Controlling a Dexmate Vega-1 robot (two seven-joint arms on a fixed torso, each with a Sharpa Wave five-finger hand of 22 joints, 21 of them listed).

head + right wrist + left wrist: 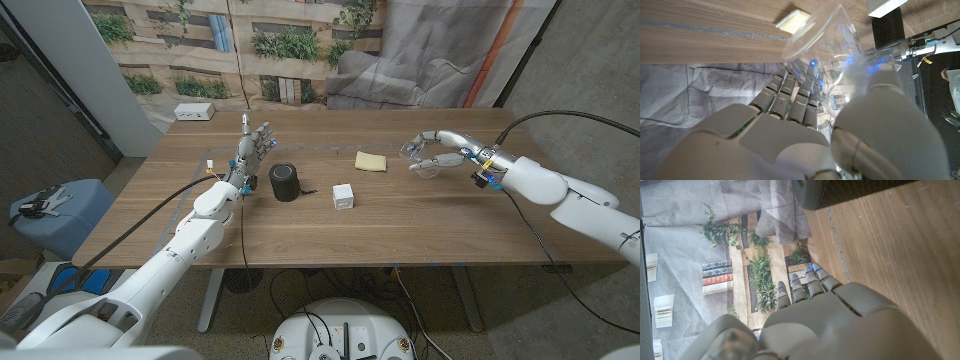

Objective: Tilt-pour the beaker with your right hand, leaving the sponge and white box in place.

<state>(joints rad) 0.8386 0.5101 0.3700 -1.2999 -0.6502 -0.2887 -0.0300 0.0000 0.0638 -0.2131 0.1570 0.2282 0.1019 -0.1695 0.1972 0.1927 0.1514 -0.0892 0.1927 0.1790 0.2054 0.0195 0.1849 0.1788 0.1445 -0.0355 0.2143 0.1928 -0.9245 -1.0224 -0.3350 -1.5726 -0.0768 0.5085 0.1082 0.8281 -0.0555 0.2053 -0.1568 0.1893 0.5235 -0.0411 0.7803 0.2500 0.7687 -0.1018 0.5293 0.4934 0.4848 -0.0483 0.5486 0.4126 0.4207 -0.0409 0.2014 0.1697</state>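
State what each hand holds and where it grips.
Right hand grips the clear beaker around its side wall, tilted. Left hand holds nothing.

**Backdrop and room behind the wooden table**

A wooden table (pixel 420 215) stands before a printed backdrop (pixel 290 40) of wooden shelves, plants and books. Grey draped cloth (pixel 430 50) hangs to one side, a grey wall (pixel 590 60) beyond. A blue bin (pixel 60 215) sits on the floor.

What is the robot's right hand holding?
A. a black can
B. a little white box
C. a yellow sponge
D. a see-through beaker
D: the right hand grips the clear beaker, lifted and tilted over the table, while the sponge, the white box and the black cylinder sit on the wood apart from it.
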